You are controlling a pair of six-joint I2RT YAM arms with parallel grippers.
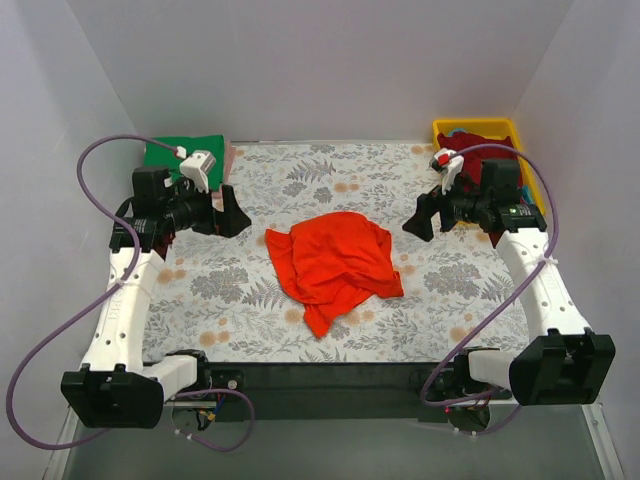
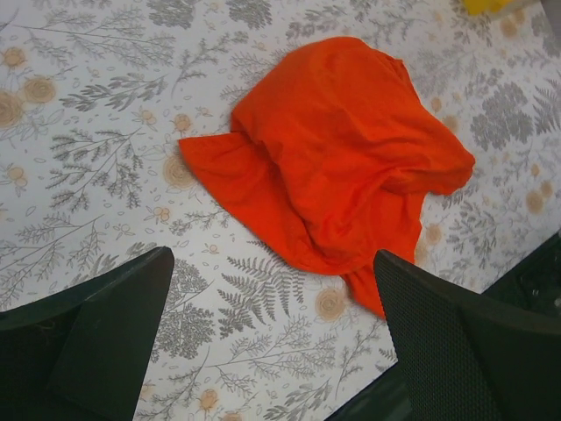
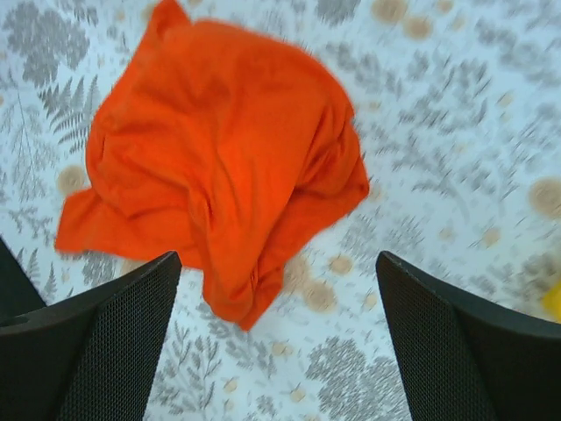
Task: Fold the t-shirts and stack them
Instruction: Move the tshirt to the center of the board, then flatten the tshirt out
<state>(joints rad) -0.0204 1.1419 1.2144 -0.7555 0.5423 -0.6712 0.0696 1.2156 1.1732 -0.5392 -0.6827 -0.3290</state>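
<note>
A bright orange-red t-shirt [image 1: 332, 264] lies crumpled in the middle of the floral table; it also shows in the left wrist view [image 2: 337, 149] and the right wrist view [image 3: 219, 149]. A folded green t-shirt [image 1: 178, 152] lies at the back left corner. A dark red t-shirt [image 1: 482, 145] sits in the yellow tray [image 1: 527, 140] at the back right. My left gripper [image 1: 232, 215] hangs open and empty left of the orange shirt, above the table. My right gripper [image 1: 422, 218] hangs open and empty to its right.
The floral cloth [image 1: 300, 170] covers the table between white walls. A dark strip [image 1: 320, 375] runs along the near edge, with the arm bases at both ends. Purple cables loop off each arm.
</note>
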